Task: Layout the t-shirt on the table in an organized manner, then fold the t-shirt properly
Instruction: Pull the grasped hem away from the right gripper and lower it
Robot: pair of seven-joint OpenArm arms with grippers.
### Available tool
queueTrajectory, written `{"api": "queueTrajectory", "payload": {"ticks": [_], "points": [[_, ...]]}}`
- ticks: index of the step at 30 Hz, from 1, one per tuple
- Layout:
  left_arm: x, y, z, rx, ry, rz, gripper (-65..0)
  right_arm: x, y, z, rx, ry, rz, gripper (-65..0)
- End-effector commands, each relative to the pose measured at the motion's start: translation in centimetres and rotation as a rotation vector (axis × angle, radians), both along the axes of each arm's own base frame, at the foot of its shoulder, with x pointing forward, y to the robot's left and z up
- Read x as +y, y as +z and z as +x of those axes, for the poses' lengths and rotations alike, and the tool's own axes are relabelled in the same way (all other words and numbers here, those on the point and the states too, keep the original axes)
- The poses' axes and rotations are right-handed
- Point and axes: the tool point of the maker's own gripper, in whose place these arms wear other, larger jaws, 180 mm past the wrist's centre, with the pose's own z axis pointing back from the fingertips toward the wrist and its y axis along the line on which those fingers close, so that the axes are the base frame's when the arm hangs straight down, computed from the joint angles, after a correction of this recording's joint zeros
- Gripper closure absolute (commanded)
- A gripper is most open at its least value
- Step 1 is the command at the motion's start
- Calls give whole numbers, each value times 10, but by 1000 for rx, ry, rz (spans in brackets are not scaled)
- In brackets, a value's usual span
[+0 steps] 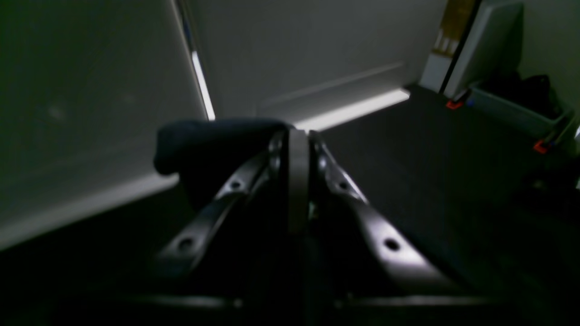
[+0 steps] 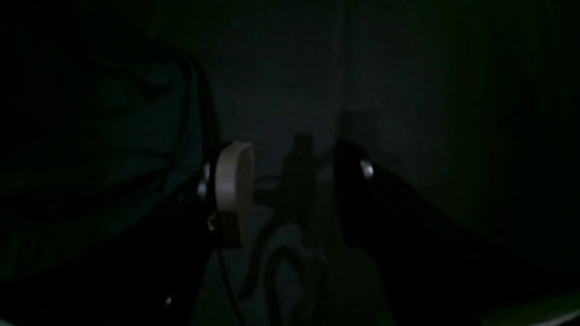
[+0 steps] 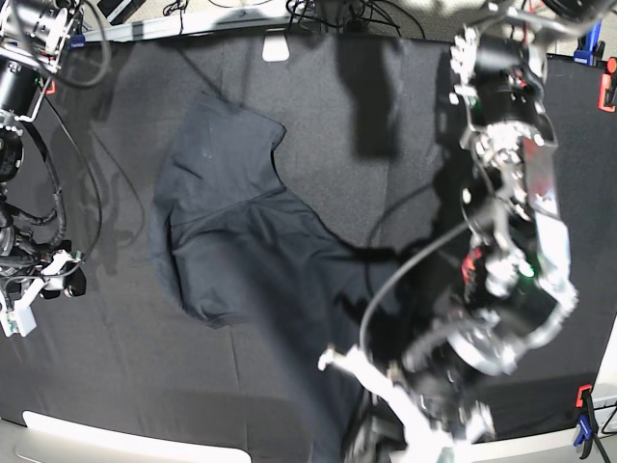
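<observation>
The dark t-shirt [image 3: 231, 241] lies crumpled on the black table [image 3: 116, 386], running from the far middle toward the near edge. My left gripper [image 3: 330, 363] sits at the shirt's near end. In the left wrist view its jaws [image 1: 297, 136] are pressed together, with a fold of the dark t-shirt [image 1: 204, 145] bunched at the tips and raised above the table. My right gripper [image 3: 43, 289] hovers at the table's left side, apart from the shirt. The right wrist view is very dark: the right gripper [image 2: 294, 176] stands open and empty, with dim bluish fabric [image 2: 113, 136] to its left.
Red-orange clamps [image 3: 607, 92] [image 3: 581, 395] grip the table's right side. A small white piece [image 3: 277, 48] lies at the far edge. Cables hang by both arms. A grey bin [image 1: 512, 108] stands beyond the table's corner in the left wrist view.
</observation>
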Motion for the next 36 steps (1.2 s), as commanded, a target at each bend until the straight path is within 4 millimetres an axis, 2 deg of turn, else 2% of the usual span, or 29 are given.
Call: {"api": "queueTrajectory", "payload": {"ticks": [1, 5, 8, 11, 13, 15, 18, 21, 22, 24, 25, 26, 31, 33, 36], "points": [[0, -1, 5, 1, 4, -17, 0, -4, 21, 8, -59, 15, -17, -284], [2, -98, 24, 230, 36, 4, 0, -3, 21, 8, -59, 16, -14, -284], [-5, -159, 27, 368, 13, -27, 0, 3, 23, 9, -73, 30, 21, -284], [-15, -204, 20, 479, -45, -1, 0, 4, 24, 9, -78, 34, 31, -284], [-25, -218, 12, 530, -99, -30, 0, 4, 24, 9, -78, 34, 31, -284], [-41, -216, -2, 562, -207, -104, 0, 4, 24, 9, -78, 34, 31, -284], [-65, -195, -21, 572, -379, -225, 0, 4, 24, 9, -78, 34, 31, -284], [-75, -182, -29, 561, -469, -254, 0, 4, 24, 9, -77, 34, 31, -284], [-76, -180, -30, 559, -485, -242, -35, 4, 24, 9, -78, 33, 30, -284], [-76, -176, -30, 560, -515, -213, -200, 4, 24, 9, -78, 34, 31, -284], [-76, -171, -29, 556, -532, -205, -257, 4, 24, 9, -78, 34, 31, -284], [-75, -165, -26, 549, -543, -201, -280, 4, 24, 9, -78, 34, 31, -284], [-53, -121, -7, 431, -542, -143, -280, 4, 24, 9, -78, 34, 30, -284], [-39, -111, 2, 384, -495, -82, -280, 4, 24, 9, -78, 34, 31, -284], [-16, -111, 21, 378, -370, -75, -280, 4, 24, 9, -78, 34, 31, -284]]}}
